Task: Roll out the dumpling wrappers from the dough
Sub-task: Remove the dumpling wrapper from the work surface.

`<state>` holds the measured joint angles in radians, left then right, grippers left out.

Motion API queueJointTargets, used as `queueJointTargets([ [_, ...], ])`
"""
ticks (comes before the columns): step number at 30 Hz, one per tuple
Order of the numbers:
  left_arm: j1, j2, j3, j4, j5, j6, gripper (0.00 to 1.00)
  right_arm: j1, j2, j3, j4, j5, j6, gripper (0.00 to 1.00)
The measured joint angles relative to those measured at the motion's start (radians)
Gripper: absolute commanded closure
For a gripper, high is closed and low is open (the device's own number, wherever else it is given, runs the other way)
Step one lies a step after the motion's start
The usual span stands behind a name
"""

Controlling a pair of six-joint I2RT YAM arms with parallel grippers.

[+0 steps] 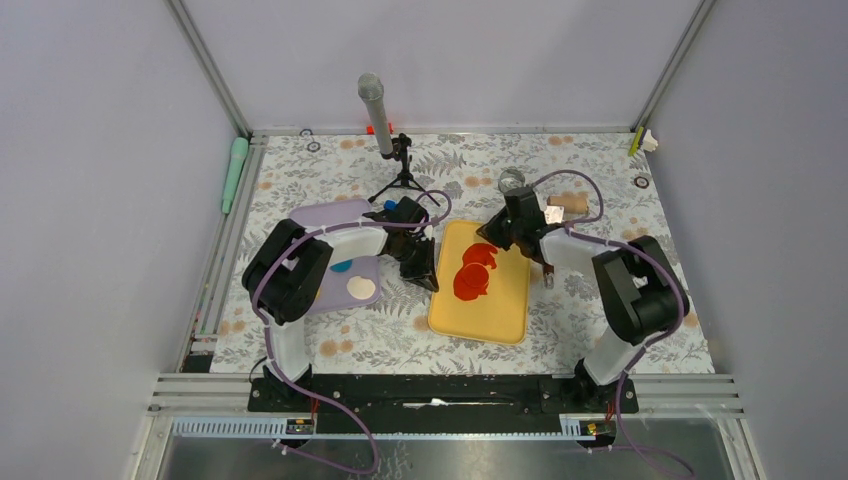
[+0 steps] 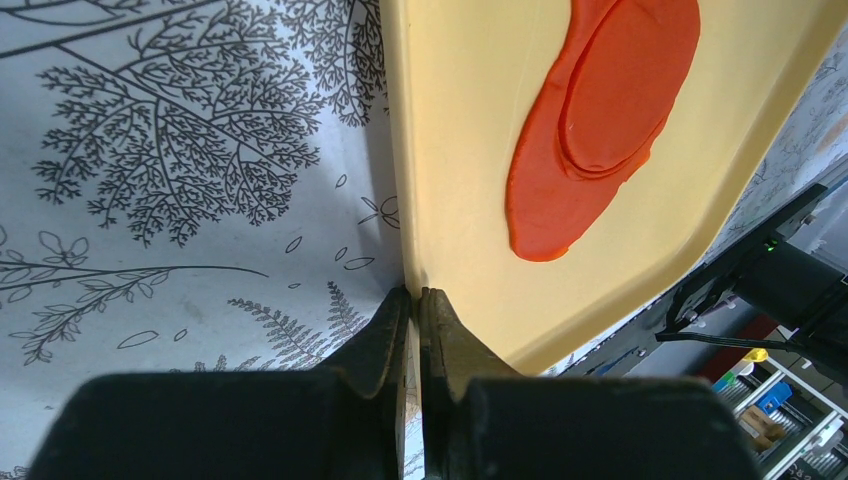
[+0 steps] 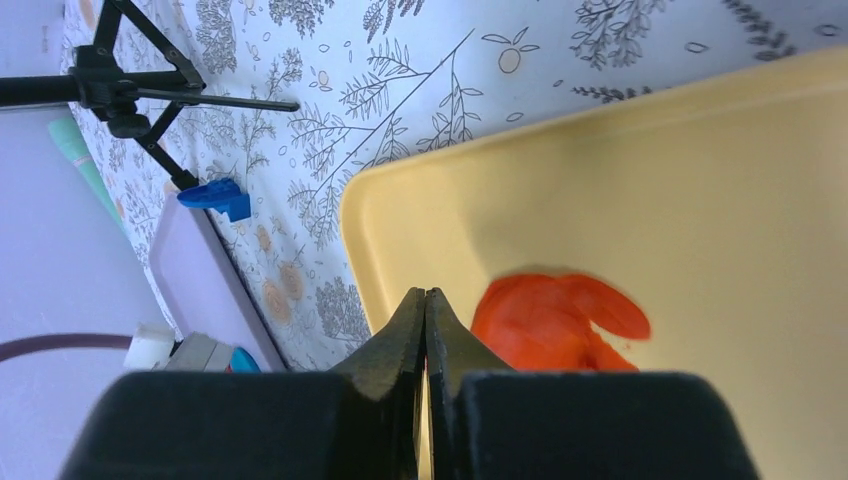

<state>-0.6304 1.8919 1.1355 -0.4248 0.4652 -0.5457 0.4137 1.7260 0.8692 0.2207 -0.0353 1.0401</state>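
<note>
Noting red dumpling wrappers (image 1: 470, 275) lying overlapped on yellow tray (image 1: 500, 320), mid-surface (image 1: 380, 340). Found left fingers (image 2: 395, 330) nearly shut, pinching tray's left rim. Found right fingers (image 3: 408, 325) pressed together, empty, over tray's corner beside wrappers. Risk, as judged: smearing or tearing soft discs, or shoving tray, through closed tips coming down on stacked edges. Cannot count overlapped discs. See wrappers only in part from both wrist views.
</note>
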Motion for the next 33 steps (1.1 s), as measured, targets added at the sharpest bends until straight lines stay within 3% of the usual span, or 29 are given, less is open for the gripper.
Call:
queueJointTargets([
  [10,0.0,0.002,0.001,-0.001,0.001,0.0,1.0,0.0,-0.209,-0.138,-0.104,0.072,-0.011,0.96],
  [20,0.0,0.002,0.001,-0.001,0.002,0.0,1.0,0.0,-0.271,-0.297,-0.148,0.081,0.016,0.96],
  [33,-0.001,0.002,0.002,-0.001,0.002,0.003,1.0,0.0,-0.214,-0.299,-0.041,0.068,0.032,0.97],
])
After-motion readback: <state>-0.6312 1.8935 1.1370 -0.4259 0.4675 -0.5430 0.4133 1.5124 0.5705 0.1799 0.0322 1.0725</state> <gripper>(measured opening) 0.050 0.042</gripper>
